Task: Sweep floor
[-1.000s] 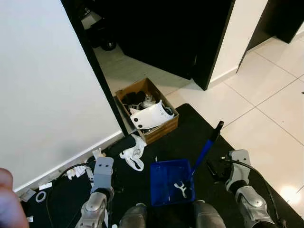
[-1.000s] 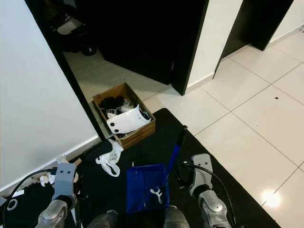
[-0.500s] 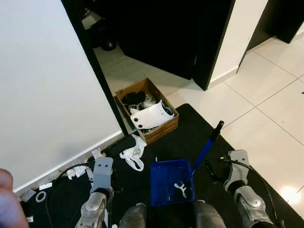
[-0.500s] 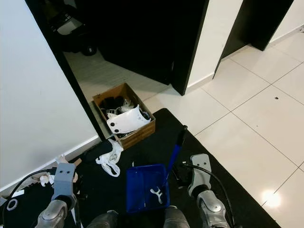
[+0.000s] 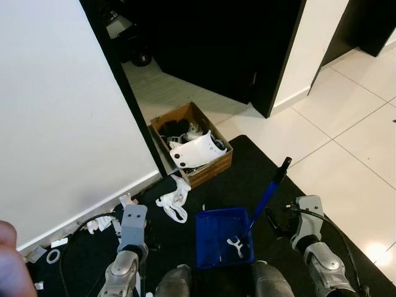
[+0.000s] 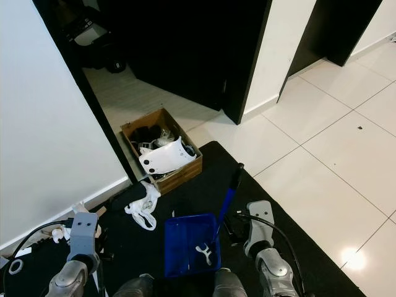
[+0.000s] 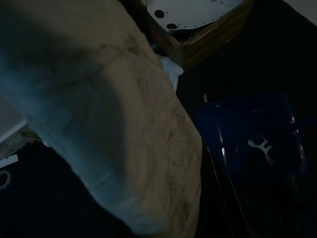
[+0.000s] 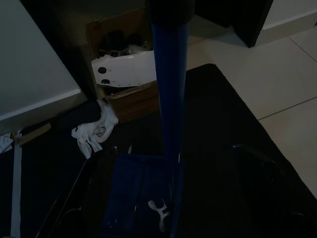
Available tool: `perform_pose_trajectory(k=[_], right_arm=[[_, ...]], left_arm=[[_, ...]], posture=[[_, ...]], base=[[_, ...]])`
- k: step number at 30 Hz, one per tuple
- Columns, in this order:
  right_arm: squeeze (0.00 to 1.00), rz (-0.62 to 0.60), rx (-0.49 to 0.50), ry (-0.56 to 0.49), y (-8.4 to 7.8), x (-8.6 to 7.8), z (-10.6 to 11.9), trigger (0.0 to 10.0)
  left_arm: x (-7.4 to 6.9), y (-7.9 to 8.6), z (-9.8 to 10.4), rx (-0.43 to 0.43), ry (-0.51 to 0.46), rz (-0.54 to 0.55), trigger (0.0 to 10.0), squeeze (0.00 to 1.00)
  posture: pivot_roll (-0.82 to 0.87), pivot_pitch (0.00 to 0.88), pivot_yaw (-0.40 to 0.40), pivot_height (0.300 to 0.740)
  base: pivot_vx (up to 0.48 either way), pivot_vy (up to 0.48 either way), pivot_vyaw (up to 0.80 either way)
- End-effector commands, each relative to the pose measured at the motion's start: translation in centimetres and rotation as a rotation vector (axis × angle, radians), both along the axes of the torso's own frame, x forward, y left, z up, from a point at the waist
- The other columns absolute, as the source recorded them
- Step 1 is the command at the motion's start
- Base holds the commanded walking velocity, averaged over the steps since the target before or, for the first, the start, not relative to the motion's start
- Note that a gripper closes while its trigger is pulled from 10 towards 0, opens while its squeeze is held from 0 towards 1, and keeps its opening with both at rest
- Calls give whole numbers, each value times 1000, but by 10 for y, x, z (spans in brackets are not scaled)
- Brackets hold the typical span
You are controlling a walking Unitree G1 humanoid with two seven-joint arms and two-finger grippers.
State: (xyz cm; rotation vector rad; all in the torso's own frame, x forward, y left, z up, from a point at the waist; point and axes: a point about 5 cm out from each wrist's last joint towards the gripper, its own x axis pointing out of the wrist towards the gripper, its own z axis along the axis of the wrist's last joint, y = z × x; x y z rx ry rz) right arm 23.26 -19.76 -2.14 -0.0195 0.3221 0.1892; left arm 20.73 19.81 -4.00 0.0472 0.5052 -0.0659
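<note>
Standing over a black mat [image 5: 247,167], we have the dustpan [image 5: 218,235] right before our feet, blue, with its long handle [image 5: 266,197] rising at a slant toward our right side. A small white piece [image 5: 237,245] lies inside the pan. Our right gripper [image 5: 275,219] sits just beside the lower part of the handle; in the right wrist view the handle [image 8: 169,99] runs straight up the middle between the dim fingers, but we cannot tell whether they are clamped on it or loose around it. Our left gripper [image 5: 148,238] hangs low on the other side, and we cannot tell its state either; a pale blurred mass [image 7: 109,124] blocks most of the left wrist view, with the dustpan [image 7: 252,144] beyond it.

We judge the dustpan to be light, stiff plastic. The handle looks smooth and round, so it may twist or slide in a two-finger pinch, and the pan may swing if the joint at the foot of the handle is hinged. Taking hold around the middle of the handle, or a little lower, should give the best control over the pan's tilt; gripping near the black tip would leave the pan swinging far below.

Beyond the pan, a crumpled white cloth [image 5: 173,201] lies on the mat, soft and limp, near a cardboard box [image 5: 192,143] of odds and ends by the wall [image 5: 62,111]. Small white scraps [image 5: 99,223] and a cable [image 5: 80,226] lie on our left.
</note>
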Motion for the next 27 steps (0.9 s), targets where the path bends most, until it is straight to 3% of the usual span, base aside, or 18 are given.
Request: perform_pose_trajectory(k=[1,27], right_arm=[[0,-2,11,11,1,-6,-4,10000],[0,-2,18,11,1,-5,-4,10000]], left_arm=[[-6,3,-3,-23,11,21,10000,0],[-6,3,-3,-22,10,25,10000,0]], posture=[[-19,127,35,740],[-19,129,35,740]], base=[[0,0,0],[0,0,0]])
